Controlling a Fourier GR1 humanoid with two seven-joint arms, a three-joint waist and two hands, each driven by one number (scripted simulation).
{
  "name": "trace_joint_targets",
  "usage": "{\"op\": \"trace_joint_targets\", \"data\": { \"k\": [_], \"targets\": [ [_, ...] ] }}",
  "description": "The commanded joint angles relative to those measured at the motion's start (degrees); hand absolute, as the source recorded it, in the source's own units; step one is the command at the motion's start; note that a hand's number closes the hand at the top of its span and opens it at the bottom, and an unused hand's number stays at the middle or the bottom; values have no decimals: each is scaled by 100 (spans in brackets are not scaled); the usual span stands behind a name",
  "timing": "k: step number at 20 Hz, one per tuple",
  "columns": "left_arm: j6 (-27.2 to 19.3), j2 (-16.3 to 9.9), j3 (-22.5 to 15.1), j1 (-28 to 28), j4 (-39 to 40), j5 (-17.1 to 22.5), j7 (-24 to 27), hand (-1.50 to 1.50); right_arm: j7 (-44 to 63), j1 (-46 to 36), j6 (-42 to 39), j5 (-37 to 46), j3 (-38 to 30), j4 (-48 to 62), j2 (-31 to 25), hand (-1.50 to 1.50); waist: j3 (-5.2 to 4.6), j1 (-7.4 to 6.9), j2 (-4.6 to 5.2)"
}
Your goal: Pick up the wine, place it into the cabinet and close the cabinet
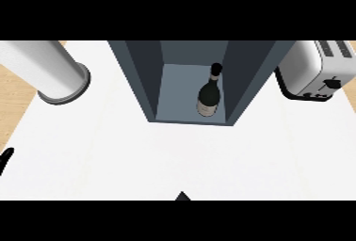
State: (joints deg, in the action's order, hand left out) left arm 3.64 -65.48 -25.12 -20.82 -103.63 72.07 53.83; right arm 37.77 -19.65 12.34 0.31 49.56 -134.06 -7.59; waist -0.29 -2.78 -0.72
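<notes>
Standing inside the open cabinet (240, 80), the wine bottle (208, 94) is placed; closing remains. Left robot hand (5, 160) shows only at the bench (104, 150) edge, grasp undeterminable; right shows only as a dark tip at the bottom edge. The door itself is not visible.

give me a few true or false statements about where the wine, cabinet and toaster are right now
1. The wine bottle stands inside the cabinet. True.
2. The cabinet is closed. False: its front is open and the bottle shows inside.
3. A toaster sits to the right of the cabinet. True.
4. A hand is curled round the bottle. False: nothing touches it; the hands show only as a dark sliver at the left edge and a dark tip at the bottom edge.
5. The grey cylinder lies inside the cabinet. False: it stands outside, to the cabinet's left.
</notes>
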Motion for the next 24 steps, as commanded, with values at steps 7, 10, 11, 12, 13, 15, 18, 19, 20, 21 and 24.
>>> {"op": "trace_joint_targets", "data": {
  "k": [7, 10, 11, 12, 13, 15, 18, 19, 20, 21, 24],
  "targets": [
    [987, -378, 483, -412, 276, 79, 134, -150, -342, -1682, 1470, 78, -132, 1391, 711, 150, -5, -178, 64],
    [1410, -496, 683, -760, 444, 84, 273, -150, -209, -2232, 1504, -42, -873, 1939, 725, 150, 6, -211, 64],
    [1234, -365, 659, -556, 478, 86, 169, -150, 17, -2706, 1609, -215, -1035, 2153, 732, 150, -4, -156, 82],
    [1319, -410, 736, -718, 421, 64, 245, -150, -141, -2862, 1688, -287, -1093, 2507, 738, 150, 9, -185, 74],
    [1449, -578, 944, -740, 551, 223, 139, -150, -64, -3179, 1745, -415, -1233, 2565, 742, 150, 14, -129, 67],
    [1344, -422, 997, -617, 552, 264, 59, -150, -337, -3577, 1417, -856, -1659, 3199, 748, 150, 18, -74, 107],
    [1556, -481, 1134, -743, 704, 246, -92, -150, -803, -3950, 1178, -1340, -2000, 3949, 754, 150, 22, -57, 114],
    [1875, -543, 1256, -1006, 879, 76, 139, -150, -1036, -3906, 945, -1397, -2072, 4266, 755, 150, 22, -164, 111],
    [1901, -422, 1322, -1033, 922, 103, 192, -150, -872, -4067, 636, -1547, -2393, 4331, 756, 150, 23, -84, 97],
    [1857, -613, 1447, -1074, 695, 330, -45, -150, -1241, -3987, 314, -1630, -2527, 4541, 757, 150, 32, -73, 108],
    [2041, -370, 1515, -1134, 994, 67, 64, -150, -1357, -4353, -370, -2101, -2861, 5178, 710, 150, 24, -62, 115]
  ]
}}
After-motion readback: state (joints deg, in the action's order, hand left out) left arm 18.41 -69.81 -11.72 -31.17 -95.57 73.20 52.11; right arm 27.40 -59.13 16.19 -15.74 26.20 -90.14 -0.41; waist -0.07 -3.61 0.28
